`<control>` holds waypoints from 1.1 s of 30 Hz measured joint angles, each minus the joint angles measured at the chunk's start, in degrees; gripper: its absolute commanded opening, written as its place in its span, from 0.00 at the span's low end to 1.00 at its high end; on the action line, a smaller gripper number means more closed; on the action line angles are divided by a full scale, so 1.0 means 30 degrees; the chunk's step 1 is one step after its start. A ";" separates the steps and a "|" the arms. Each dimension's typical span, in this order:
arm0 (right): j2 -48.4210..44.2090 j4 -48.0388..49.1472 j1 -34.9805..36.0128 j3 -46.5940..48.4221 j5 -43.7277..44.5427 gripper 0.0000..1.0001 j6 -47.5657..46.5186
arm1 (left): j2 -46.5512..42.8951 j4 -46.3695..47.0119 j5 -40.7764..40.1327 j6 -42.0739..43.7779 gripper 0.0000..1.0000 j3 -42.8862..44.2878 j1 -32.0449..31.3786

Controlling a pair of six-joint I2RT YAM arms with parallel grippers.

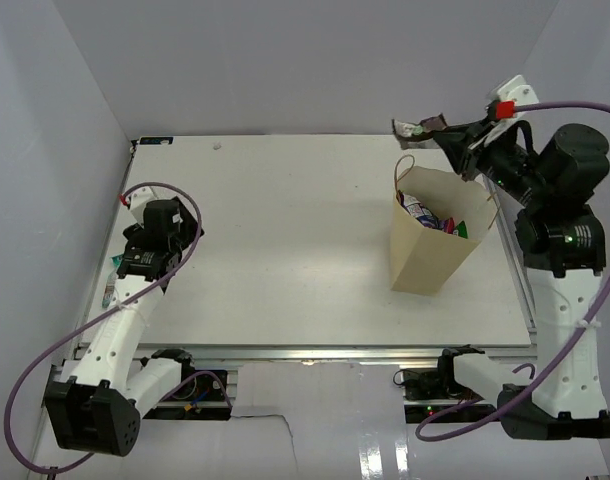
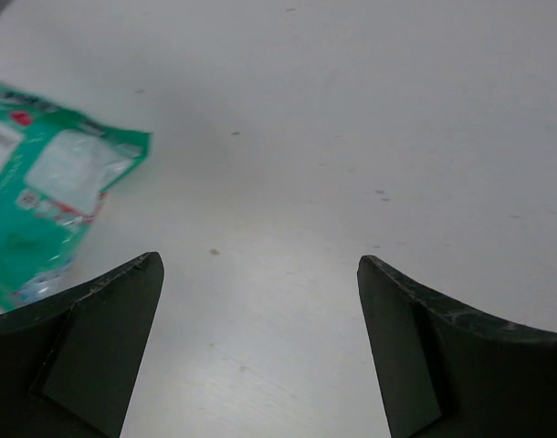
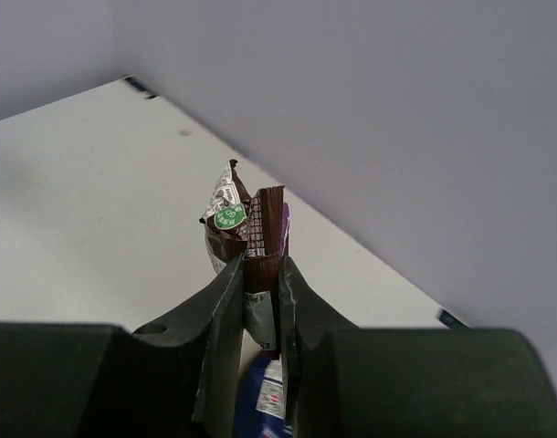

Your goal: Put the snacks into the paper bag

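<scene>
Clamps right tool (image 3: 258, 265) on dark purple bar (image 3: 265, 224), seemingly over the paper bag (image 1: 425, 255) by the surface's (image 1: 285, 230) right edge, to drop in; poises left tool (image 2: 260, 265), spread, beside green-white bag (image 2: 41, 192) at left edge.

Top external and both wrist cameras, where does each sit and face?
Top external: above and behind, looking down at the table, paper bag, left arm, right arm.
Left wrist: faces the table, green-white bag; open left gripper shows.
Right wrist: faces far wall; right gripper pinches a dark purple bar.
Shared: top external shows that bar too.

Open-topped paper bag (image 1: 423, 255) obstructs the table (image 1: 285, 250) at right.
</scene>
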 measured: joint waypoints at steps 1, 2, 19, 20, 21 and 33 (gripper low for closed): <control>-0.0466 0.0102 -0.0124 -0.0022 0.1173 0.08 0.0117 | 0.0291 -0.0714 -0.1180 0.0102 0.98 -0.0102 0.0000; -0.0947 0.0342 -0.0291 -0.0182 0.2463 0.08 0.0153 | 0.0590 -0.1282 -0.2310 0.0240 0.98 -0.0233 0.0007; -0.1494 -0.2375 -0.1231 -0.5836 0.8969 0.60 -0.2965 | 0.6244 -0.2448 -0.8102 0.1180 0.98 -0.0546 0.1494; -0.1341 -0.2594 -0.1231 -0.5850 0.8881 0.71 -0.3031 | 0.6863 -0.2310 -0.8160 0.1297 0.98 -0.0488 0.1705; -0.1246 -0.2725 -0.1231 -0.5850 0.8801 0.80 -0.3242 | 0.7453 -0.2127 -0.8174 0.1443 0.98 -0.0466 0.1902; -0.1166 -0.2987 -0.1246 -0.5187 0.7541 0.97 -0.3825 | 1.4236 -0.0466 -0.8561 0.3198 0.63 0.1457 0.4277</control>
